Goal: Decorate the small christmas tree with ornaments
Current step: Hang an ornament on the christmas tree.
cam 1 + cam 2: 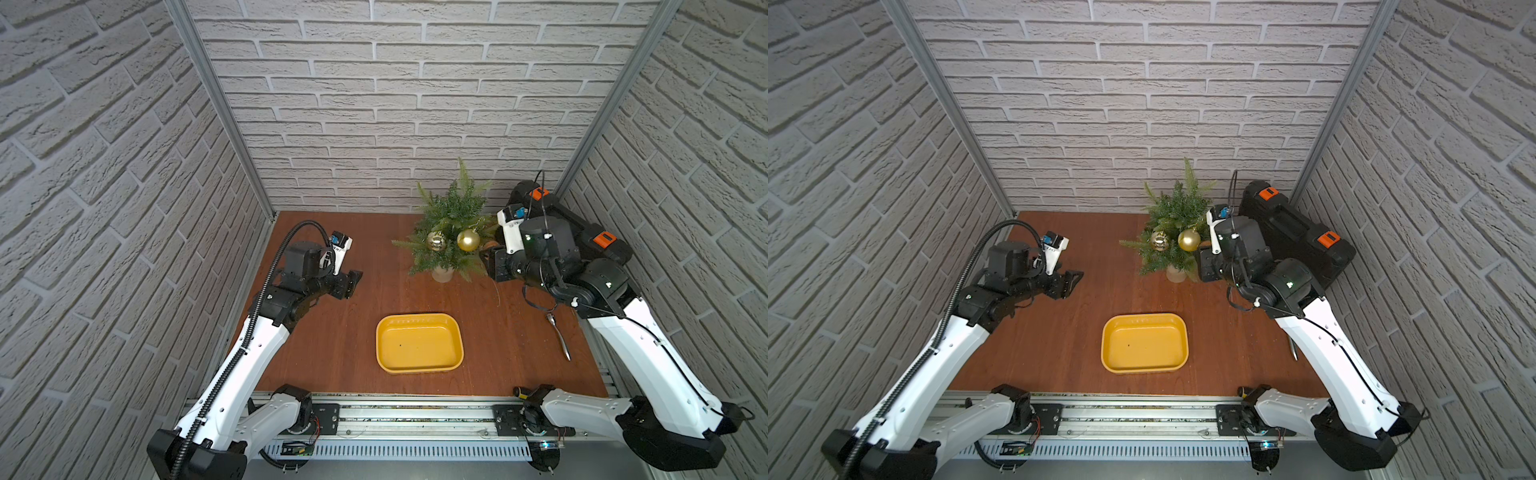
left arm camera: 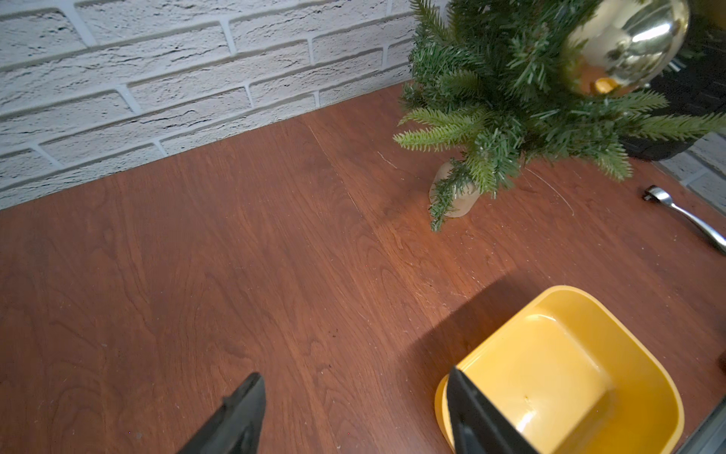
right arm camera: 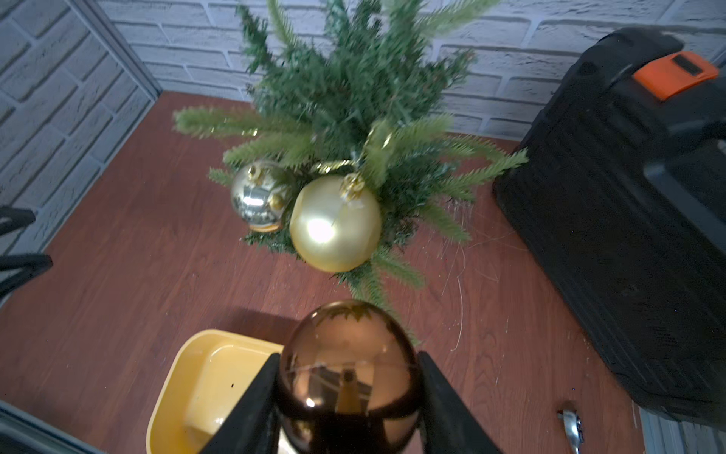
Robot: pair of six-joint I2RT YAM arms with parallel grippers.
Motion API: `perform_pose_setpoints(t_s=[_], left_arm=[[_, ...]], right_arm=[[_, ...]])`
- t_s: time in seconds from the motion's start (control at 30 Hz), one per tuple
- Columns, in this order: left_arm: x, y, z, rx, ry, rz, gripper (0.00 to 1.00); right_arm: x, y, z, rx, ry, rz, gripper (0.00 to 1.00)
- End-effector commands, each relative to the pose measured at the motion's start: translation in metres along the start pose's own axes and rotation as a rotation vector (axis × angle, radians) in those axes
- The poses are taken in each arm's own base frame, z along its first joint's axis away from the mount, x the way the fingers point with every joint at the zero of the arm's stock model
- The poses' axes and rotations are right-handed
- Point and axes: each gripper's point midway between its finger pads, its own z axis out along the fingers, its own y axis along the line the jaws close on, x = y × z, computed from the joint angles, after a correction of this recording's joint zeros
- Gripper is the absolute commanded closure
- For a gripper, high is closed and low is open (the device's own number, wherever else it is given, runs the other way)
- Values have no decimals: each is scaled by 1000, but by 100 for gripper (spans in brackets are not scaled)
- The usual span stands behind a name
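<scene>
Potted tree [image 1: 451, 216] wears mirror-gold bauble [image 1: 436, 241] and satin-gold bauble [image 1: 468, 240]; bronze bauble [image 3: 347, 373] (held aloft) just beside.

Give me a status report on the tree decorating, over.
Right pincer shut on bronze bauble, near the tree. Left pincer open, empty. Mirror gold bauble and satin gold bauble already hung. Path to branches clear.

Wooden table [image 1: 332, 332]: potted tree [image 1: 449, 216], yellow tray [image 1: 378, 345], black case [image 1: 1296, 232], metal tool [image 1: 559, 336].

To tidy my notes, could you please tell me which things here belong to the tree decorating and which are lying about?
Job: small christmas tree; mirror gold bauble; satin gold bauble; bronze bauble, in right gripper.
Lying about: yellow tray; metal tool; black case.
</scene>
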Motion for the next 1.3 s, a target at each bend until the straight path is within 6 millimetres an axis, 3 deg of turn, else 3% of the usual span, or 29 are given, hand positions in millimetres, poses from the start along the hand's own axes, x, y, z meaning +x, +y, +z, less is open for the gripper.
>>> perform_pose_setpoints(t_s=[0.0, 0.53, 0.87, 1.27], left_arm=[[-5, 1, 0, 3, -35, -6, 27], [-5, 3, 3, 10, -32, -17, 27], [-3, 7, 8, 15, -20, -37, 27], [-4, 11, 9, 18, -23, -54, 28]], right_arm=[[-22, -5, 5, -29, -45, 15, 53], [-73, -79, 53, 76, -100, 158, 56], [-90, -122, 71, 229, -113, 166, 57], [-91, -133, 107, 209, -72, 187, 57]])
